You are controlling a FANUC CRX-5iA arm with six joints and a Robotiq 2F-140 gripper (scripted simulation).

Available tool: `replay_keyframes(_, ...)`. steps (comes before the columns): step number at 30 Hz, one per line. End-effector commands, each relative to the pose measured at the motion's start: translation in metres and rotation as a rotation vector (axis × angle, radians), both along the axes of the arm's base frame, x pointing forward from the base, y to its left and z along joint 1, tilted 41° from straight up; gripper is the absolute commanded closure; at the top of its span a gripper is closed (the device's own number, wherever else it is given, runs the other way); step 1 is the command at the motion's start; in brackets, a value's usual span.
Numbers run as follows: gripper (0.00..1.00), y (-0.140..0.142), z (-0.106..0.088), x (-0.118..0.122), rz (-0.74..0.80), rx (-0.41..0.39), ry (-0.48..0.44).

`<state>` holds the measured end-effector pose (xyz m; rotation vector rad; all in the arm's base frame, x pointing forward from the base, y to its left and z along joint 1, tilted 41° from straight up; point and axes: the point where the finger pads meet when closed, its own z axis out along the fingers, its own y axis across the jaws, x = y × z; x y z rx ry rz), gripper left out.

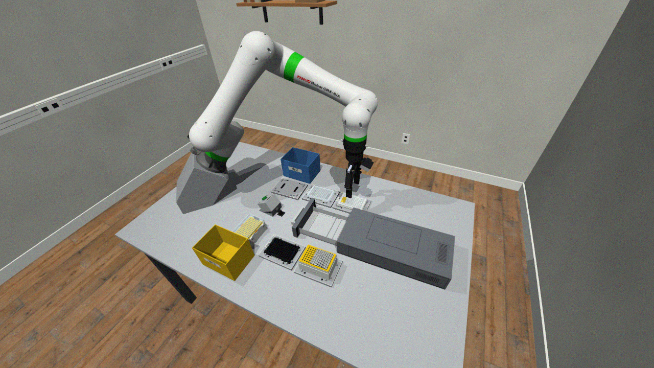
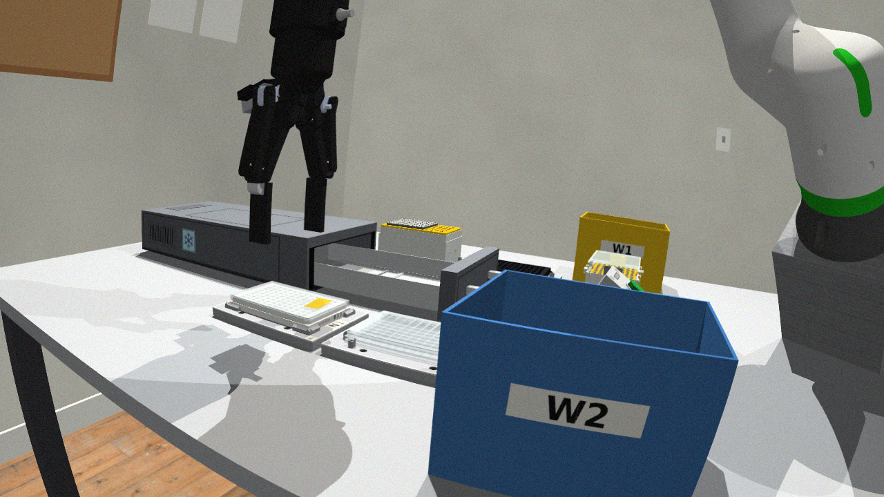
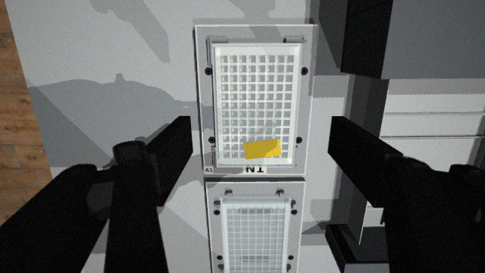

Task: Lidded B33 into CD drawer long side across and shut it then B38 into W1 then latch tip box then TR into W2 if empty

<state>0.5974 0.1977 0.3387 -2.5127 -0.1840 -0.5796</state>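
- Bench table [image 1: 374,320]: grey top, carries every item listed; lies below the tool.
- Arm [image 1: 320,84]: white with green bands, wrist pointing straight down over the far side of the bench.
- Cooler CD [image 1: 395,245]: grey cabinet, just beside the tool; its drawer [image 1: 320,224] stands pulled out, open tray facing up, next to the plate under the tool.
- Blue bin W2 [image 2: 581,383]: upright, well apart from the tool, toward the arm's pedestal.
- Yellow bin W1 [image 1: 222,251]: upright, well apart from the tool, beyond the drawer.
- Gripper [image 3: 258,152]: jaws partly spread, nothing between them; hangs above the N1 plate without touching it, one finger to each long side in the wrist view.
- Tip rack TR [image 1: 318,258]: yellow top, on its own base, on the far side of the drawer from the tool.
- White assay plate B33 [image 3: 258,104]: directly below the tool, seated on the N1 deck nest, clear lid on, yellow tag near the N1 label.
- Black assay plate B38 [image 1: 281,249]: on its nest between the yellow bin and the tip rack, well apart from the tool.
- Clear lidded plate [image 3: 255,231]: on the nest next to N1, just beside the tool.
- Tip box TB3 [image 1: 250,226]: beside the yellow bin, well apart from the tool.
- DONE key unit [image 1: 270,204]: small grey block with a green key, near the drawer front.
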Motion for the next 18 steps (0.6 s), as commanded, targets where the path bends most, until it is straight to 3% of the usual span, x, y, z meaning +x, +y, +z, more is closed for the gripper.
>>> replay_keyframes(1, 0.3, 0.001, -0.001, 0.001, -0.001, 0.0, -0.002)
replay_keyframes(18, 0.3, 0.012, -0.016, 0.009, -0.001, 0.0, -0.002)
